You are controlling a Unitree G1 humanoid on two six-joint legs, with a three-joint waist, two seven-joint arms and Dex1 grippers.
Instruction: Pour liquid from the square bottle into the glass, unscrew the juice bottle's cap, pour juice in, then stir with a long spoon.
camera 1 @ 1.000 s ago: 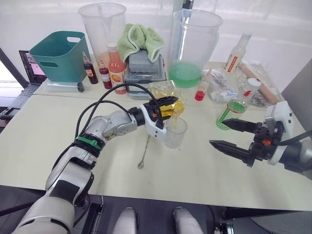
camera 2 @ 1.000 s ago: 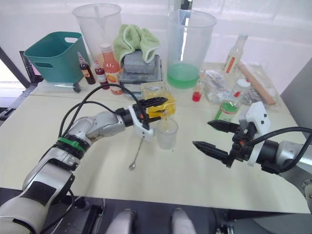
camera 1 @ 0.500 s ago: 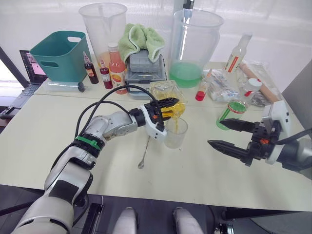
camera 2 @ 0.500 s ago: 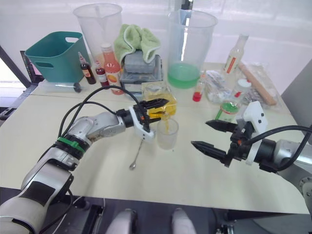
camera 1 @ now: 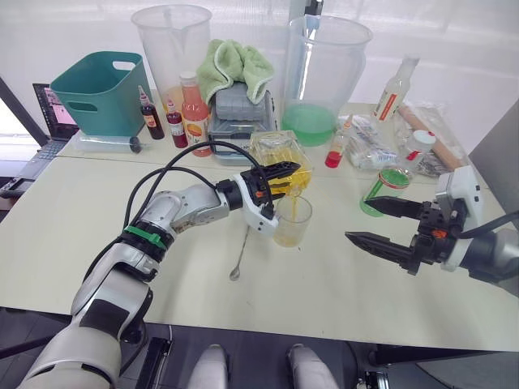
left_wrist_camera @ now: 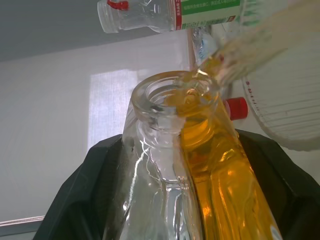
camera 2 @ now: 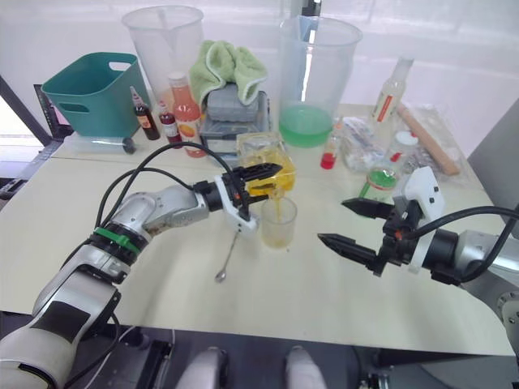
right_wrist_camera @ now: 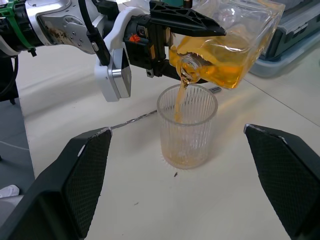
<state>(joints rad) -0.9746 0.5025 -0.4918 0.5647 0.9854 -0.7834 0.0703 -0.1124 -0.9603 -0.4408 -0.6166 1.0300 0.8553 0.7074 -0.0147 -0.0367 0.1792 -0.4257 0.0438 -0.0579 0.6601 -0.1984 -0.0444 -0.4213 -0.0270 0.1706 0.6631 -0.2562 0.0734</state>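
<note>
My left gripper [camera 1: 274, 183] is shut on the square bottle [camera 1: 280, 152], which is tipped with its neck over the glass [camera 1: 293, 220]. A thin yellow stream runs from the neck [left_wrist_camera: 172, 100] into the glass [right_wrist_camera: 187, 125], which holds yellow liquid in its lower part. The long spoon [camera 1: 241, 253] lies flat on the table just left of the glass. To the right, my right gripper [camera 1: 357, 220] hangs open and empty above the table, pointing at the glass. The juice bottle [camera 1: 386, 183] stands just behind it, its white cap [camera 1: 420, 138] on.
Two big clear pitchers [camera 1: 170, 44] [camera 1: 323, 69], a teal basket [camera 1: 99, 91], a green towel on grey boxes [camera 1: 237, 69], small dark red bottles [camera 1: 162, 120], a tall orange-pink bottle [camera 1: 193, 109] and packets [camera 1: 369, 146] crowd the table's back. A laptop [camera 1: 50, 113] sits far left.
The yellow level in the glass has risen as the stream kept running. Both arms have stayed almost where they were.
</note>
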